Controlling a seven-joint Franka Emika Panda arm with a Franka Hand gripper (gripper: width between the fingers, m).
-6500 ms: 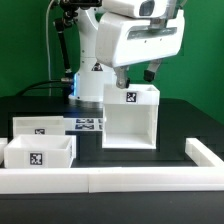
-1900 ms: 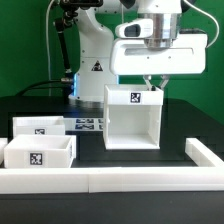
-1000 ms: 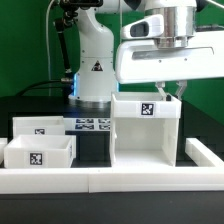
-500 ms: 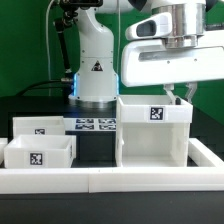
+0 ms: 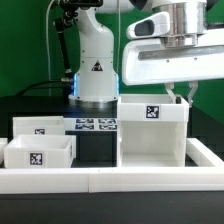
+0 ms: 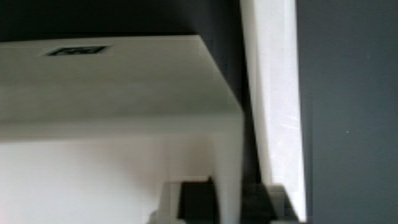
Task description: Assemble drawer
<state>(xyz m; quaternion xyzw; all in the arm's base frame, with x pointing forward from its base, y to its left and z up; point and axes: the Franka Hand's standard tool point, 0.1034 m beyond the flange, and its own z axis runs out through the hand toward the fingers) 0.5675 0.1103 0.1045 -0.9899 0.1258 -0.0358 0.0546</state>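
Observation:
The tall open-fronted white box (image 5: 150, 140) stands at the exterior view's right, against the front rail, with its tag on the top front edge. My gripper (image 5: 183, 97) is shut on the top of the box's right wall. In the wrist view the two dark fingers (image 6: 192, 203) straddle that thin white wall (image 6: 238, 120), and my gripper (image 6: 231, 203) is closed on it. The box's inside (image 6: 107, 110) fills the lower left of that view. Two shallow white trays sit at the left, one behind (image 5: 40, 125) and one in front (image 5: 38, 152).
A long low white rail (image 5: 100, 181) runs along the front and turns back at the right end (image 5: 205, 152). The marker board (image 5: 95, 125) lies flat behind the trays. The robot base (image 5: 95, 70) stands at the back.
The tall box, held by my gripper, has slid to the exterior view's right and forward to the rail corner. In the last half second it has hardly moved.

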